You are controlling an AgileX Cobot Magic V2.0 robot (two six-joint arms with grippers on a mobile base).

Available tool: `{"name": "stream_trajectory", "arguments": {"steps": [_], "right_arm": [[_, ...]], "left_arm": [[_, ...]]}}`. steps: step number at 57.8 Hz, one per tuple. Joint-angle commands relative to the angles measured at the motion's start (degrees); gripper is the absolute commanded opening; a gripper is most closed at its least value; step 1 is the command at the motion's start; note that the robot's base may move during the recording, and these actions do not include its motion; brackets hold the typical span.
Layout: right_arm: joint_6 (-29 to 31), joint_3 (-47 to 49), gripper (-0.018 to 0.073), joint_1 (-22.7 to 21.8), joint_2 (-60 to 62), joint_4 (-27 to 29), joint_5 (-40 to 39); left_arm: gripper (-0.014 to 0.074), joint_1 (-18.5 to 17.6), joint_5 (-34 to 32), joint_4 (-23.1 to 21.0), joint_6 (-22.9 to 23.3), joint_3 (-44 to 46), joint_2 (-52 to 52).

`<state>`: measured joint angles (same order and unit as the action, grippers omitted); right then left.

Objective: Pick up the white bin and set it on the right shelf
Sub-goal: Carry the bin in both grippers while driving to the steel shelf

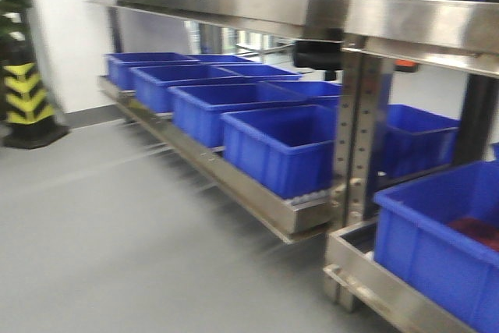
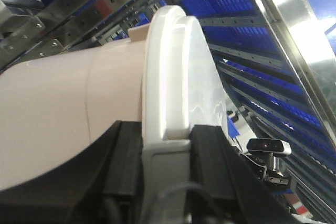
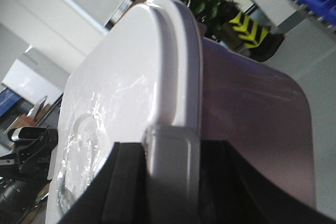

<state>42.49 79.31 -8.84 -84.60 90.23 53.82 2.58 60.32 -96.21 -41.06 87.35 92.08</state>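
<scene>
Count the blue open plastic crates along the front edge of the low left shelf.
4 blue open plastic crates: farthest, next, third, nearest; more sit behind.

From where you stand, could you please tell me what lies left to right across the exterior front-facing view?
yellow-and-black striped post → row of blue crates → perforated steel upright → near blue crate at the right edge

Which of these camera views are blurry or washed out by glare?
Exterior front-facing view: motion blur throughout, blue crates and floor streaked. Left wrist view: glare blows out the steel rail, white bin fairly sharp. Right wrist view: glossy reflections on the bin lid.
</scene>
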Motion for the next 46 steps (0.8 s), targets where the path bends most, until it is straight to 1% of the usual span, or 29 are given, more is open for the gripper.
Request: {"name": "stream_trajectory", "arguments": {"steps": [1, 46], "right_arm": [[0.56, 2.12, 0.0057, 2.09, 2.61, 5.07, 7.91], [0.56, 2.12, 0.0057, 2.09, 2.54, 5.07, 7.72]], "left_arm": [[-0.0116, -2.65, 14.1, -5.99, 0.45, 2.25, -3.32], [-0.0116, -2.65, 14.1, -5.99, 0.45, 2.25, -3.32]]}}
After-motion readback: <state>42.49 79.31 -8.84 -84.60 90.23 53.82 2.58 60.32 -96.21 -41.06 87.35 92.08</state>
